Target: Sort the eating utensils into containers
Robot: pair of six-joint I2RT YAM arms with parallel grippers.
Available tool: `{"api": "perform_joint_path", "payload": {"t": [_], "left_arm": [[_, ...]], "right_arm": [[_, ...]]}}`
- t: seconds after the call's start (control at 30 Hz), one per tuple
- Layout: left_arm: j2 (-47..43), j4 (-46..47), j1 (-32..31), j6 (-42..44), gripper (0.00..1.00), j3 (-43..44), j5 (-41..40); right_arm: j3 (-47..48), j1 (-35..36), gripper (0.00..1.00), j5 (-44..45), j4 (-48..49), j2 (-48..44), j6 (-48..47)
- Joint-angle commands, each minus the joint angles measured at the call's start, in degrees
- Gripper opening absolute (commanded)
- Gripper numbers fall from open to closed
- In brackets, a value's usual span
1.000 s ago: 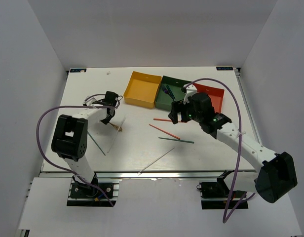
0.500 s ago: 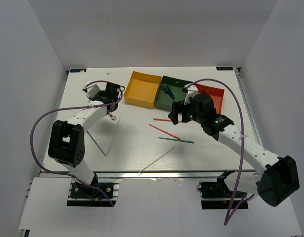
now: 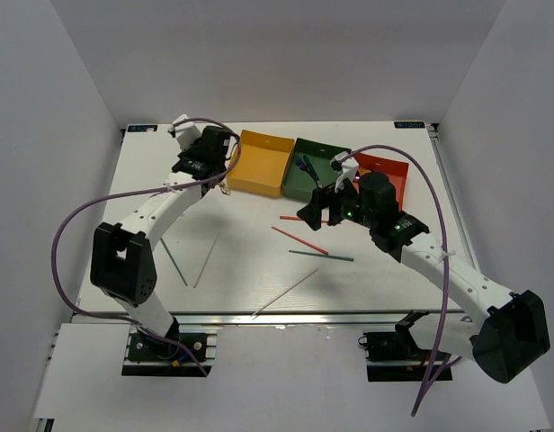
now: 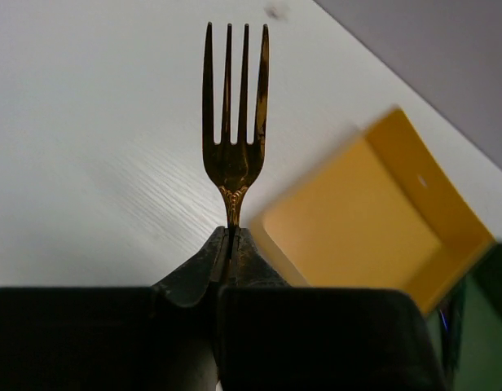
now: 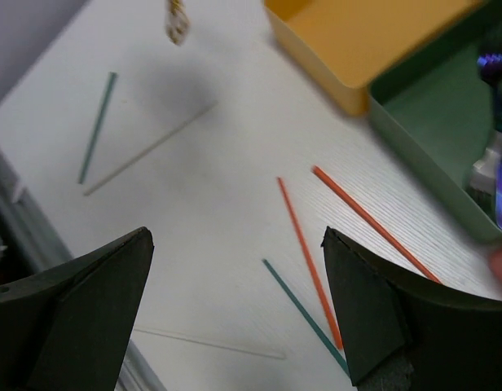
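Right end effector: jaws wide, empty, above red chopsticks on the desk
Left end effector: pinches the gold fork by its handle, tines outward
Yellow tray: just beyond the fork; next, pass the fork to the right end effector
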Motion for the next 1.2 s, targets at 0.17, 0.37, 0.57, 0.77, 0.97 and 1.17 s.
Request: {"api": "perform_joint_path", "payload": {"t": [0.17,0.37,0.57,0.77,0.97,1.17], "left_arm": [[-13.34,3.10,-6.58,-1.26,0.00,-8.34,29.92],[-21.18,8.02,-7.82,-3.99,0.00,-14.41,36.78],[-24.53,11.10,-8.00,-4.61,0.00,-17.06,38.65],[-24.44,13.30,-8.08,-4.61,0.00,-19.16,40.22],[-24.79,16.47,-8.08,-5.75,0.00,-20.40,42.86],[-24.09,17.08,-8.08,-5.40,0.00,-20.14,43.22]], "right_arm": [[6.56,0.23,0.89,-12.93,12.78,8.00,4.73],[13.87,2.08,0.89,-8.27,9.16,14.35,7.36],[16.34,3.57,0.86,-12.11,9.86,18.22,13.42],[16.42,5.42,0.83,-14.33,13.30,19.89,16.94],[18.35,7.00,0.75,-14.07,12.95,24.19,18.44],[20.90,8.58,0.19,-15.03,13.03,27.01,18.27]]}}
